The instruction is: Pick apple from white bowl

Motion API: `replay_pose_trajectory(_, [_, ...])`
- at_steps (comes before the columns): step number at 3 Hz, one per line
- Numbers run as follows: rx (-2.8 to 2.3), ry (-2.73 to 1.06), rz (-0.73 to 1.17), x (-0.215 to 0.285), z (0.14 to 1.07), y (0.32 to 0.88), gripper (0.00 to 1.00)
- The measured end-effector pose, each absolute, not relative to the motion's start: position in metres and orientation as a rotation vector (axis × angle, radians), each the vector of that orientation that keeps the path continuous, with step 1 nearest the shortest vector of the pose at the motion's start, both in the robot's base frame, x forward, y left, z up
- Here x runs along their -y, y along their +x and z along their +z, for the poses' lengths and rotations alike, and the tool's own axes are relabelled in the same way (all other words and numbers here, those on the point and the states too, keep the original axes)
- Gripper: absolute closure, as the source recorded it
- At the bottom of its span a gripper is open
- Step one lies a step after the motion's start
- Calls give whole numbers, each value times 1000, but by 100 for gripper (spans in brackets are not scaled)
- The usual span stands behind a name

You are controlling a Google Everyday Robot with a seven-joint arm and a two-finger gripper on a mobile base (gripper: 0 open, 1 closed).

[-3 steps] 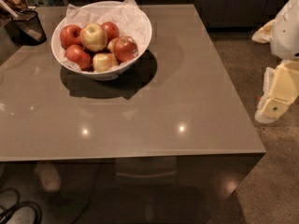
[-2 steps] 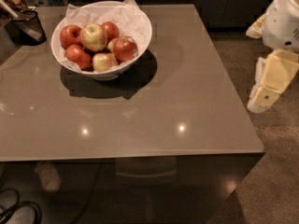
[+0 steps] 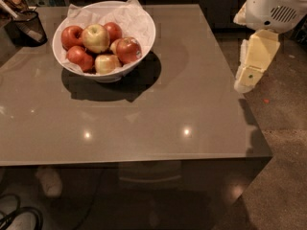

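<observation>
The round, glossy red apple [image 3: 128, 49] sits in the wide white bowl [image 3: 115, 74], lined with crinkled paper, on the smooth grey table [image 3: 168, 109]. The end effector [image 3: 253, 61] hangs beyond the table's right edge, holding nothing; it is fully open.

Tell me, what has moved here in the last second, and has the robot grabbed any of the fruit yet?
The gripper, off the table's right edge, has swung up and leftward in the picture, closer to the table. It has grabbed nothing. The apples lie in the white bowl as before, and the dark mesh cup at the far left has not shifted.
</observation>
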State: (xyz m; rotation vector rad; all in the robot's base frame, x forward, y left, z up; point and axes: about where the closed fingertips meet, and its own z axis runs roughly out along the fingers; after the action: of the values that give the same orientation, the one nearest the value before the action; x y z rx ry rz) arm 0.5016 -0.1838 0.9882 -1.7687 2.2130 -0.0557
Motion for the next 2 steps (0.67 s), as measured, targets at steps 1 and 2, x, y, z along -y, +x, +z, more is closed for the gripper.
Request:
replay_pose_trajectory(1, [-2180,-1764,31,162,985,514,0])
replay_pose_trajectory(2, [-2123,-1796,99,127,987,534,0])
